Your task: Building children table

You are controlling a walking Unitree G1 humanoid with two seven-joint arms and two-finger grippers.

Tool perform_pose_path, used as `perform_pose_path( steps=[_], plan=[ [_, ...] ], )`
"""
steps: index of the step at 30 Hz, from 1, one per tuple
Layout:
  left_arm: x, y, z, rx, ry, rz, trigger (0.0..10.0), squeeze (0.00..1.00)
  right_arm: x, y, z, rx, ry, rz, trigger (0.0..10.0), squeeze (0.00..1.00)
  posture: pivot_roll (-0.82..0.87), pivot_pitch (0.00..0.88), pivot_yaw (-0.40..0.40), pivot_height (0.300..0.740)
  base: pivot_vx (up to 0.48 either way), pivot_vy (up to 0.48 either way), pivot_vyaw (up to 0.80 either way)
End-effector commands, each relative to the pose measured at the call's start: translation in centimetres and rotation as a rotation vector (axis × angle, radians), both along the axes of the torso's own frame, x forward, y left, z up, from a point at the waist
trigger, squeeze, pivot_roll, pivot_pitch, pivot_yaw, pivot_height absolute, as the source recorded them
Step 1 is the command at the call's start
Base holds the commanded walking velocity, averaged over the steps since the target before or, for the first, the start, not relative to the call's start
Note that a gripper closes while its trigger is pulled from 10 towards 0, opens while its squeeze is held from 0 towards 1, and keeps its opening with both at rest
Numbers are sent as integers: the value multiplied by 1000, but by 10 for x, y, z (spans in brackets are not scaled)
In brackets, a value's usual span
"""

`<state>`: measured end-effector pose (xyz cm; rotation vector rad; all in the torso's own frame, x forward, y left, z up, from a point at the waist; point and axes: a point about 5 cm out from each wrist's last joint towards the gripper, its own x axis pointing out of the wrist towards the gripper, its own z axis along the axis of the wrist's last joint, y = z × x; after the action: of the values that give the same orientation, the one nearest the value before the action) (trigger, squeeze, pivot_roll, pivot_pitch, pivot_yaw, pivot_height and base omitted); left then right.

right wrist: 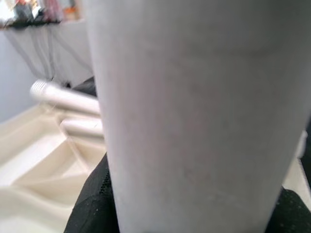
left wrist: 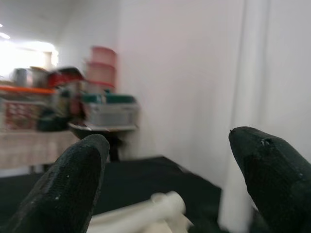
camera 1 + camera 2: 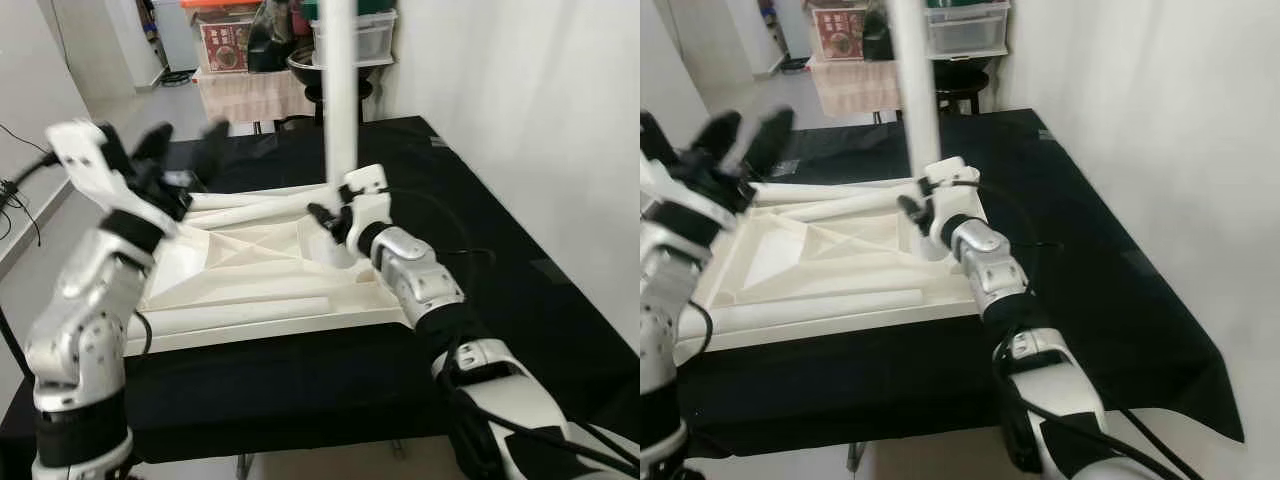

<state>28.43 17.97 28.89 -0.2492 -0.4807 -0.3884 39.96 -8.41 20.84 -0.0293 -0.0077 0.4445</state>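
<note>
Black-draped tabletop (image 3: 520, 300) carries upturned cream plastic children's table panel (image 3: 250, 270). Right gripper (image 3: 335, 222) clenched round upright white tubular leg (image 3: 341, 90) over panel's right side. Left gripper (image 3: 185, 140) spread wide above panel's far left corner.

Two thick black textured fingers (image 2: 73, 184) of the left gripper (image 2: 170, 179) frame the scene, one at about 8 o'clock and one at 4 o'clock, set wide apart with nothing between them. Between them, at 6 o'clock, lies the rounded end of a cream plastic table leg (image 2: 155, 208) on a black cloth-covered surface (image 2: 146, 170). A blurred white upright post (image 2: 252, 97) stands at 3 o'clock against the white wall. At 9 o'clock, blurred, are stacked storage boxes (image 2: 107, 104) and cluttered shelves.
</note>
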Motion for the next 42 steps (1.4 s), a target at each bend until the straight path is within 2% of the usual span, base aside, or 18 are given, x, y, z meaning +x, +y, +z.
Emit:
perform_pose_path(
  steps=[1, 2, 3, 4, 5, 6, 10, 14, 20, 22, 27, 31, 33, 36, 38, 42],
  plan=[
    [-1, -2, 2, 29, -7, -4, 10000, 1000, 1, 4, 5, 19, -6, 2, 0, 0, -63, 0, 64, 740, 0, 0, 0],
    [-2, -7, -14, 69, 44, 2, 10000, 1000, 1, 2, 8, 53, -13, 41, 4706, 0, -55, 0, 64, 740, 0, 0, 0],
    [-3, -12, -26, 99, 81, 5, 10000, 1000, 0, 0, 11, 78, -19, 72, 4706, 0, -55, 0, 64, 740, 0, 0, 0],
    [-4, -14, -34, 118, 105, 6, 10000, 408, 0, -2, 14, 95, -24, 92, 10000, 0, -55, 0, 64, 740, 0, 0, 0],
    [-6, -16, -54, 117, 173, 25, 10000, 0, -5, -3, 17, 88, -74, 182, 10000, 0, -55, 0, 64, 740, 0, 0, 0],
    [-6, -16, -54, 117, 173, 25, 10000, 0, -5, -3, 17, 88, -74, 182, 10000, 0, -55, 0, 64, 740, 0, 0, 0],
    [-11, -15, -92, 161, 292, 71, 10000, 0, -15, -15, 12, 90, -84, 284, 10000, 0, -53, 0, 64, 740, 0, 0, 0],
    [-19, -18, -116, 209, 360, 53, 10000, 0, -28, -23, 7, 24, -108, 420, 10000, 0, -63, 0, 74, 740, 0, 0, 0],
    [-26, -27, -127, 216, 391, -6, 10000, 0, -33, -26, 7, -10, -99, 510, 10000, 0, -88, 0, 73, 740, 0, -42, 0],
    [-28, -30, -135, 228, 407, 1, 10000, 0, -36, -24, -2, -51, -81, 529, 10000, 0, -81, 0, 70, 740, 0, -472, 0],
    [-33, -29, -136, 233, 415, 14, 10000, 0, -38, -21, -3, -47, -76, 550, 10000, 0, -84, 4, 69, 740, 0, -472, 0],
    [-43, -27, -144, 265, 441, 30, 10000, 0, -43, -22, 0, -46, -80, 573, 10000, 0, -87, 27, 67, 740, 0, -118, 0],
    [-50, -30, -145, 313, 434, 17, 10000, 0, -49, -23, 2, -72, -92, 651, 10000, 0, -83, 61, 62, 740, 0, 0, 0],
    [-52, -31, -145, 334, 429, 10, 10000, 0, -52, -22, 3, -80, -99, 692, 10000, 0, -83, 61, 62, 740, 0, 0, 0],
    [-62, -37, -146, 376, 420, -16, 10000, 0, -58, -21, 11, -87, -125, 776, 10000, 0, -81, 105, 57, 740, 0, 0, 0],
    [-71, -42, -143, 416, 402, -18, 10000, 0, -59, -19, 17, -100, -149, 823, 10000, 0, -69, 137, 50, 740, 0, 0, 0]
  ],
)
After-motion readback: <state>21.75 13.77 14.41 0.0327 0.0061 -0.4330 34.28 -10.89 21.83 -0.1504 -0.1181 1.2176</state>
